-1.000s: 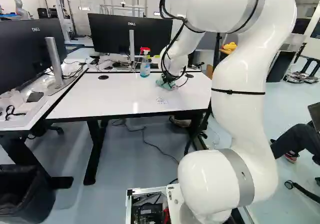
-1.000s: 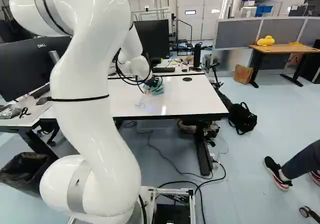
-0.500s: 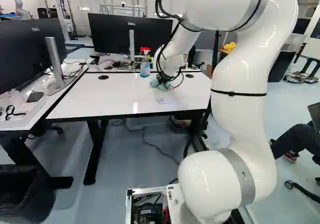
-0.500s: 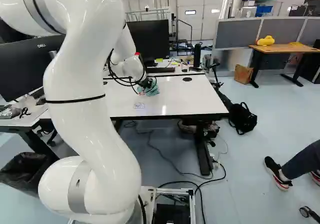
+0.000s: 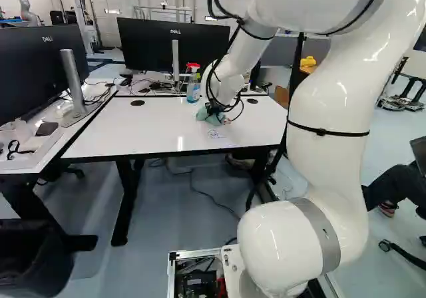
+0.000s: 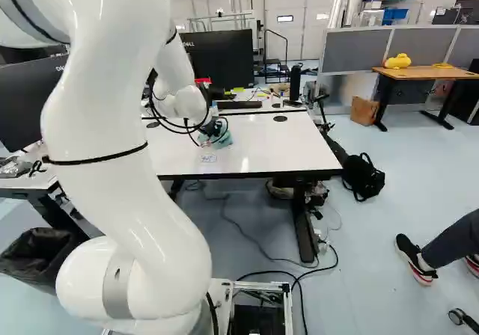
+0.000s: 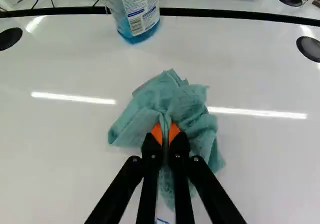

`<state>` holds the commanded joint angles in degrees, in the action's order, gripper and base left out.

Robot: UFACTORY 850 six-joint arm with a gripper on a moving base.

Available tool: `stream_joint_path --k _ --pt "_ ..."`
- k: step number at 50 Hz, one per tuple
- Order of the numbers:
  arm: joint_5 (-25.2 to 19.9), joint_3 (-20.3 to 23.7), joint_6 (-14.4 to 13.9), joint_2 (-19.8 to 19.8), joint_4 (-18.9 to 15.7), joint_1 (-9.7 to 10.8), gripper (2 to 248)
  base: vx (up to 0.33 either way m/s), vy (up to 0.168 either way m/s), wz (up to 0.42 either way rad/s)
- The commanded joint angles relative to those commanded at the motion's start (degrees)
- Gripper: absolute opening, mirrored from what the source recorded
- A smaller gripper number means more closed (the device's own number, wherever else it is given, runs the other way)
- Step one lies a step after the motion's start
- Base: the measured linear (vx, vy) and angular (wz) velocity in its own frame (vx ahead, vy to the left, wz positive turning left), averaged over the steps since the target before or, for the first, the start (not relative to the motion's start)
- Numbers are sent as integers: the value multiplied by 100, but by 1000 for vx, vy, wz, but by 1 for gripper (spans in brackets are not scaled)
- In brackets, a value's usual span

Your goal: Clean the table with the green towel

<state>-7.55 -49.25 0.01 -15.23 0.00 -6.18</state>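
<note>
Hand (image 5: 216,105): clamped on the green towel (image 7: 190,101), with orange pads (image 7: 156,132) pinching a fold from both sides.
Green towel: bunched and creased, flaring out around the fingertips, touching the white worktop (image 5: 153,128); right of the worktop's middle in the left base view, closer to the far edge than to the near one.
Arm (image 5: 326,108): white, arching up from the base and down over the worktop, with black cables (image 5: 213,78) looping beside the wrist.
Spray bottle (image 7: 137,14): upright on the worktop near its far edge, ahead of the towel and apart from it; red on top, blue liquid inside.
Drawing (image 5: 215,134): on the worktop's surface, nearer the base than the towel.
Round black caps (image 5: 138,103): set in the worktop near its far corners, one on either side of the towel.
Monitor (image 5: 172,45): black, standing beyond the worktop's far edge.
Bin (image 5: 32,265): black, on the floor at the left of the left base view.
</note>
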Motion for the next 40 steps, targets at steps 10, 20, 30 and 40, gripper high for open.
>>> stream_joint_path --k 10,20,30,40 --pt "0 226 0 191 0 -22 35 0 0 0" --pt "0 236 0 231 0 -22 35 0 0 0" --pt "0 271 0 381 0 -22 35 0 0 0" --pt "0 300 0 540 0 -50 35 0 0 0"
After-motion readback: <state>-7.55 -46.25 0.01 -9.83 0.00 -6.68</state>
